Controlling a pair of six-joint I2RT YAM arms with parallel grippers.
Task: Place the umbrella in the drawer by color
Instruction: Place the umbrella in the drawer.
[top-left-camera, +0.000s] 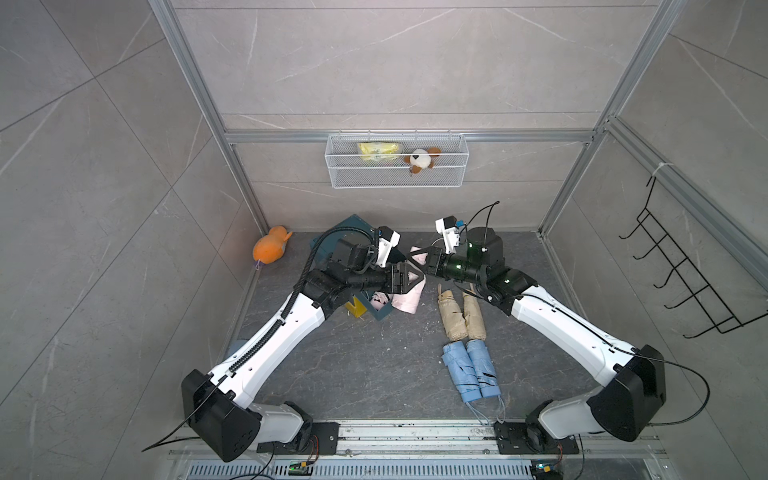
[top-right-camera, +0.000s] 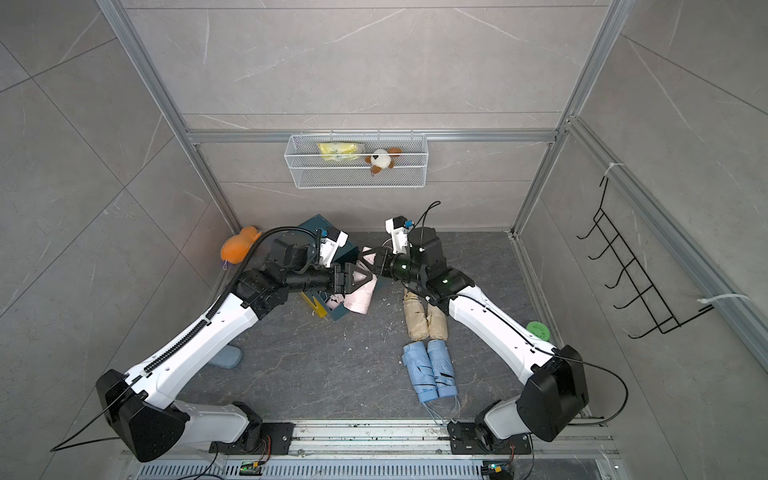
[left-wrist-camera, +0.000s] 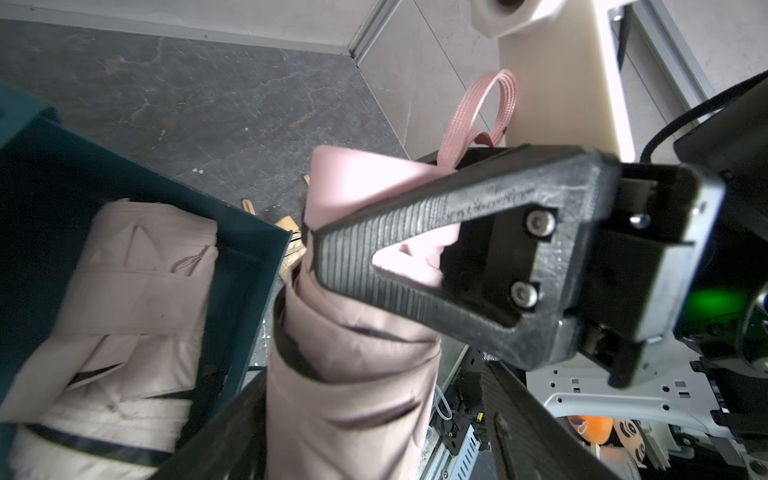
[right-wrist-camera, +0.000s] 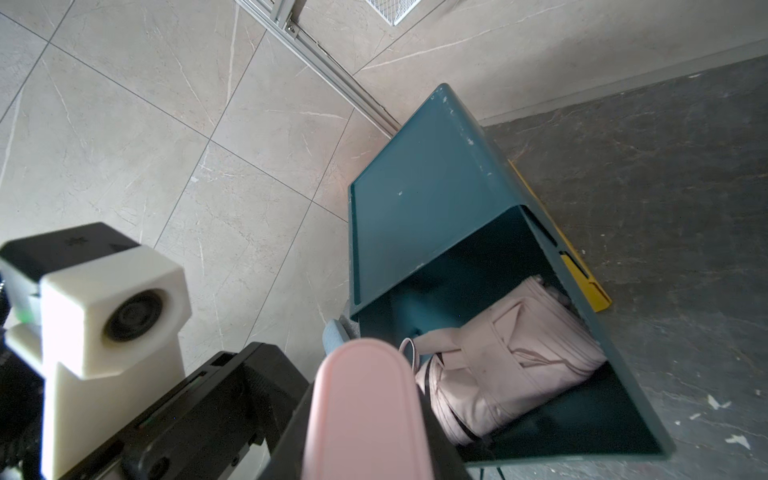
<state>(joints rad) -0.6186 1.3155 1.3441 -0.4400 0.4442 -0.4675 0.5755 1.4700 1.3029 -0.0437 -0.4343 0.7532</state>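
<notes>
**Progress.** One stowed pink umbrella (right-wrist-camera: 507, 353) lies in the open teal drawer (right-wrist-camera: 615, 374) at the far left of the surface (top-left-camera: 374, 374). A second pink umbrella (left-wrist-camera: 353, 353) is held up between the two arms, just right of the drawer wall and not yet over the opening.

**Grippers.** The right gripper (top-left-camera: 417, 261) is clenched on this umbrella's handle (right-wrist-camera: 357, 415). The left gripper (top-left-camera: 415, 277) is released. Its jaws stand apart on either side of the folded canopy and grasp nothing.

**Outstanding.**
- Two tan umbrellas (top-left-camera: 461, 313) lie side by side on the right of the surface.
- Two blue umbrellas (top-left-camera: 469, 370) lie just nearer than the tan pair.
- None of these four is in a drawer. I judge the task well short of half done.
- A yellow drawer (top-left-camera: 357, 306) shows below the teal one. Whether it holds anything cannot be told.

**Materials and shapes.**
- The umbrellas are collapsed into short cylinders of soft, creased fabric, each bound by a strap.
- The held umbrella's handle is a smooth, rounded, matt pink block with a braided wrist loop (left-wrist-camera: 482, 112).
- The drawer is rigid and thin-walled, with a painted finish chipped along its edges.
- The surface is dark, veined and stone-like.
- The gripper fingers are ribbed black triangles.
</notes>
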